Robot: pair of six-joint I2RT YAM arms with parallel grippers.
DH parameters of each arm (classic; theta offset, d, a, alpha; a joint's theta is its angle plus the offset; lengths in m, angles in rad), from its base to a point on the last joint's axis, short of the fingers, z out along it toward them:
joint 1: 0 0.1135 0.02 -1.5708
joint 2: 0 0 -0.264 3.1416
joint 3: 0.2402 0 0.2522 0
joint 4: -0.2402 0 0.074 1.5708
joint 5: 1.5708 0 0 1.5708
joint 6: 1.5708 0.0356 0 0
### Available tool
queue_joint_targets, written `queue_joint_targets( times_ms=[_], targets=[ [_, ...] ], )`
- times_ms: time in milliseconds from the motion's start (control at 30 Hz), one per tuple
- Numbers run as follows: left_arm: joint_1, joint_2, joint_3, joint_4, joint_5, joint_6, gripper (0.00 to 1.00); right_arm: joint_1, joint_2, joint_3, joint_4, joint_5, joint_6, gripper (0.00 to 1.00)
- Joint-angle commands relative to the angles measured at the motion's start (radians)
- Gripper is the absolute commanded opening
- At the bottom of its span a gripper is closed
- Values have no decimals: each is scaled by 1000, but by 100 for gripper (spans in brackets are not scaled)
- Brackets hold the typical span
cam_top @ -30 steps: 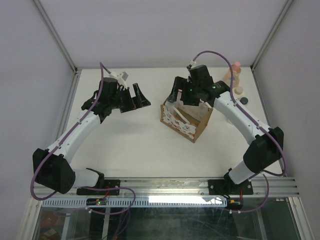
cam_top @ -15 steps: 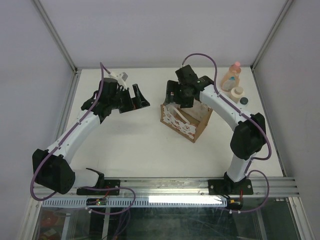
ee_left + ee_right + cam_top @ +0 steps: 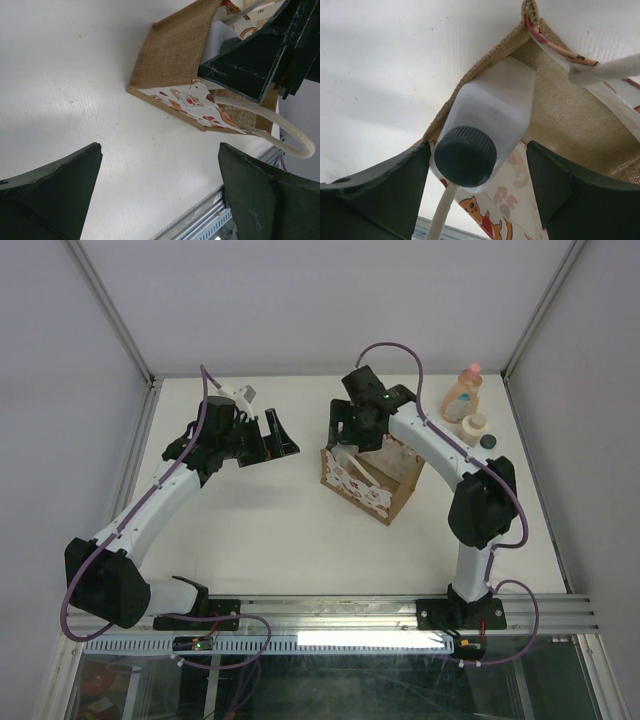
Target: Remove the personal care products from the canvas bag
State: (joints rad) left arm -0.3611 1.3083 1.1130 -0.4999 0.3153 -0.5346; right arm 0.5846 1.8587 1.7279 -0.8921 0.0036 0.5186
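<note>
The canvas bag (image 3: 372, 487) stands upright mid-table, its patterned side facing the near edge. My right gripper (image 3: 347, 430) hangs over the bag's far-left corner. In the right wrist view, the right gripper (image 3: 479, 147) is open, and its jaws straddle a white bottle (image 3: 492, 107) with a dark cap (image 3: 465, 156) that leans in the bag's corner. The left finger is right beside the bottle and the other stands apart. A peach-orange bottle (image 3: 462, 392) and a cream jar (image 3: 474, 423) stand at the far right. My left gripper (image 3: 280, 434) is open, empty and left of the bag (image 3: 172, 55).
A small dark cap-like item (image 3: 488, 441) lies next to the cream jar. The bag's rope handles (image 3: 600, 72) loop close to my right fingers. Frame posts and walls border the table on the left, right and back. An aluminium rail (image 3: 330, 610) runs along the near edge.
My right arm has swung left, lowering its gripper over the bag's far-left corner and uncovering the bottles at the far right. The left arm has not moved.
</note>
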Motion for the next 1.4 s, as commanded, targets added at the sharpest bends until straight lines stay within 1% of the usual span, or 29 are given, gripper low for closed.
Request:
queue_joint_targets(
  times_ms=[0,200,333,467,633,767,800,900,1067,1167,1267,1367],
  targets=[
    [-9,-17,30,29,-4,13,99,10,27,78,-67,72,-48,78],
    [-10,-18,24,29,-9,13,99,18,26,94,-126,134,-104,70],
    [-10,-7,25,31,-3,11,99,21,38,94,-130,154,-139,64],
    [-10,0,31,37,0,8,99,35,62,93,-109,178,-160,63],
    [-10,-1,33,37,-2,10,99,35,100,114,-98,135,-148,64],
    [-10,-6,30,37,-8,9,99,36,95,109,-74,118,-124,63],
    [-10,-7,30,37,-10,9,99,35,90,100,-63,117,-120,61],
    [-10,-8,30,37,-12,7,99,35,74,91,-42,118,-115,49],
    [-10,-7,30,37,-13,1,99,33,26,93,-33,143,-111,36],
    [-10,-3,31,37,-10,-6,99,22,-13,95,-29,139,-112,24],
    [-10,-1,30,44,-7,-13,99,0,-73,87,-12,104,-104,12],
    [-10,0,28,50,-4,-24,99,-33,-142,69,14,66,-89,6]
  ],
)
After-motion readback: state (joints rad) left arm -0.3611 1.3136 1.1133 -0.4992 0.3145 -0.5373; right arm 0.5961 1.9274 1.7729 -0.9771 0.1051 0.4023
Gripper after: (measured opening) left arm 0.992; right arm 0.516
